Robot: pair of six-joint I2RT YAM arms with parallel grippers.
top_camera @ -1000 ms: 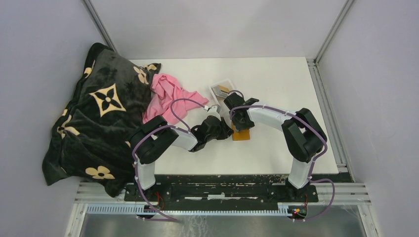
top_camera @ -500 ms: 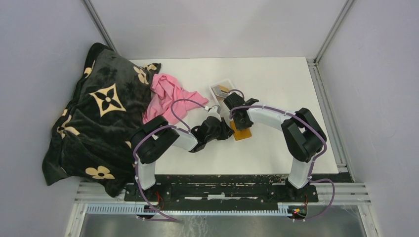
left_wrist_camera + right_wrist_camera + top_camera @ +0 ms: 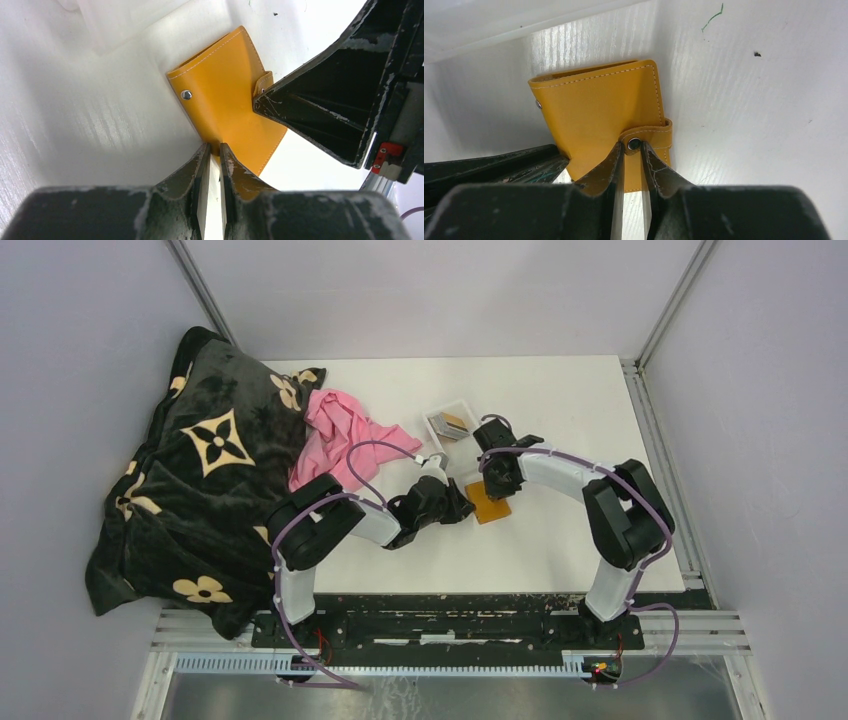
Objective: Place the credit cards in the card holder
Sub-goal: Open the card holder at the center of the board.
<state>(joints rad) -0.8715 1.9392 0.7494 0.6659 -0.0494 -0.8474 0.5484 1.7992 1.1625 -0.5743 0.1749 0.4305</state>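
Orange wallet (image 3: 225, 95) lying shut near tray (image 3: 464, 408), cards (image 3: 453, 421) waiting inside tray. I'm pinching wallet edge in left gripper (image 3: 214, 148), jaws nearly together, anchoring it. Right gripper (image 3: 633, 150) nipping snap tab (image 3: 656, 136), jaws slit-narrow, so flap can pull open.

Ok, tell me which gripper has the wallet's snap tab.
The right gripper: its jaws pinch the snap tab of the card holder. The left gripper grips a plain edge instead.

No legible text, label, brand or number anywhere.
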